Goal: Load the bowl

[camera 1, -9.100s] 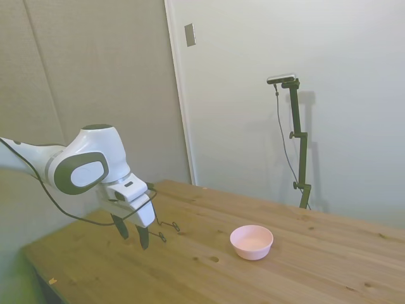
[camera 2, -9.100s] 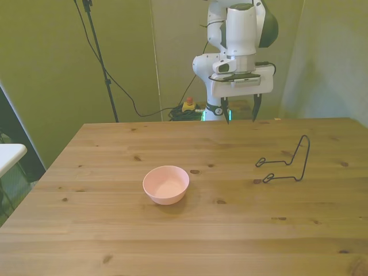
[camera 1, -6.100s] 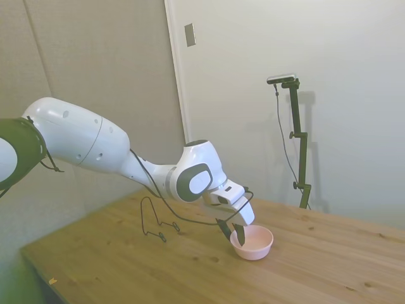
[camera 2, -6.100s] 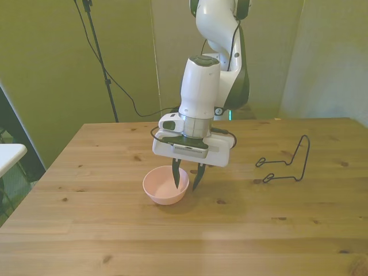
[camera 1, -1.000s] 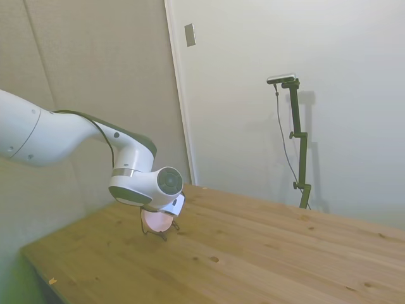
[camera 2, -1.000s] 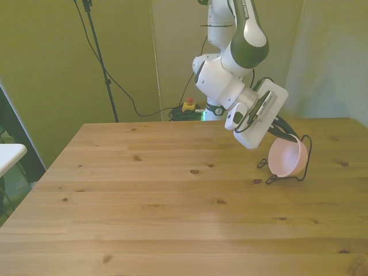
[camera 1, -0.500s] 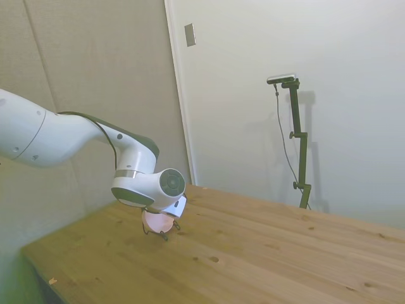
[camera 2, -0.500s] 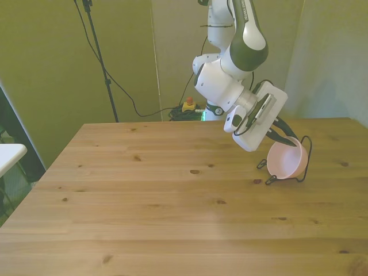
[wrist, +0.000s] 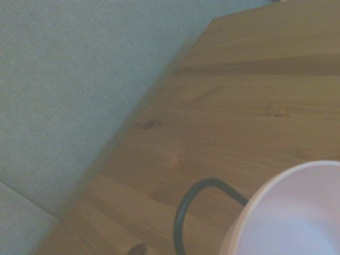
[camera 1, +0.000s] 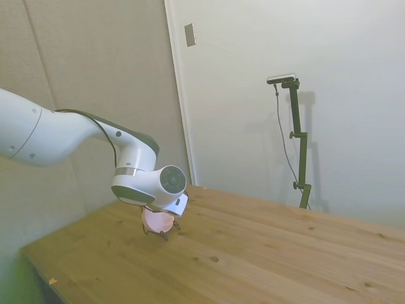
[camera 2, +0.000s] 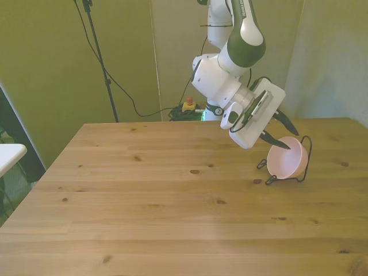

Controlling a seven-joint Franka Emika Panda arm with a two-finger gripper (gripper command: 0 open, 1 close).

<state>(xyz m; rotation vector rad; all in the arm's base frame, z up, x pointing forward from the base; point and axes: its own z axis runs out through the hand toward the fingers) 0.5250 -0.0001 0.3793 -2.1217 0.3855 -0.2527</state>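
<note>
the pale pink bowl [camera 2: 286, 162] sits tipped on its side in a black wire rack [camera 2: 305, 155] toward the front view's right of the wooden table [camera 2: 144, 213], its open mouth facing up and toward the arm, its underside leaning against the rack's upright loop, with the rack's low feet reaching out on the tabletop toward the front view's left. the white arm [camera 2: 230, 57] angles down from above and behind, and the gripper [camera 2: 285, 135] hangs at the bowl's upper rim with its two dark fingers [camera 2: 289, 125] spread apart; one fingertip lies over the near edge of the rim and the other stands clear above it, so the fingers are not clamped on the bowl, though whether the lower tip touches the rim cannot be told. in the side view the arm's rounded wrist covers only part of the scene's left side, and only a slice of the pink bowl [camera 1: 155, 220] and a bit of the rack's wire [camera 1: 166, 235] show beneath it, near the table's [camera 1: 266, 266] far left end. the wrist view, soft in focus, shows the curved pink rim of the bowl [wrist: 297, 212] close up, a dark loop of the rack [wrist: 183, 212] just beside it on the wood, and the table's edge [wrist: 127, 133] running diagonally against a grey wall.
</note>
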